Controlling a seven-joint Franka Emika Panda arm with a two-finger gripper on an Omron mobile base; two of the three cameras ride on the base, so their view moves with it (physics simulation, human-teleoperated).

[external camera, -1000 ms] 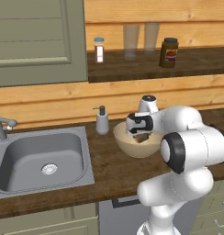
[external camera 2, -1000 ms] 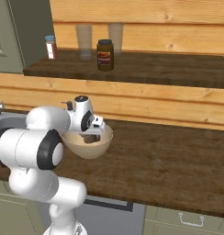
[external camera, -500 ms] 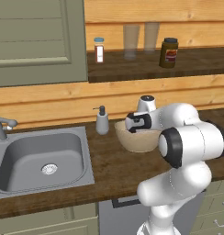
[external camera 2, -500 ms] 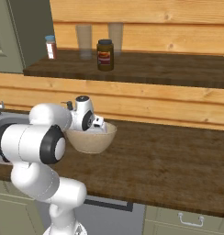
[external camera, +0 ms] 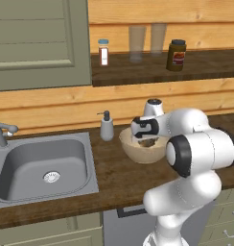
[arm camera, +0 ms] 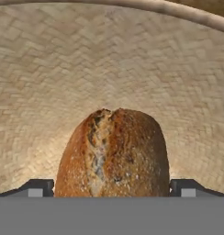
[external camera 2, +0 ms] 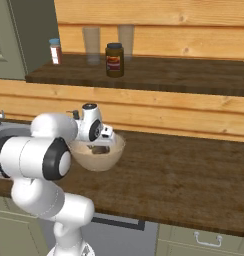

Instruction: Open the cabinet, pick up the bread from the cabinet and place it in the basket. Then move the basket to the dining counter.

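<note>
Bread [arm camera: 113, 153] lying inside the basket [external camera: 144, 149], between the tips of the tool [arm camera: 112, 187], which is spread wide, gripping the bread; basket sitting mid-counter [external camera: 114, 168].

A rendered home kitchen, timber-lined.

A grey steel sink [external camera: 44, 172] with a tap [external camera: 4, 132] sits in a dark wooden worktop [external camera 2: 189, 180], a soap dispenser [external camera: 107, 127] beside it. Sage-green cupboards [external camera: 37, 43] hang above and drawers [external camera 2: 204, 240] stand below. A wooden shelf [external camera: 162, 69] on the plank wall carries a spice shaker [external camera: 104, 52], two glasses [external camera: 137, 42] and a dark jar [external camera: 176, 55].
</note>
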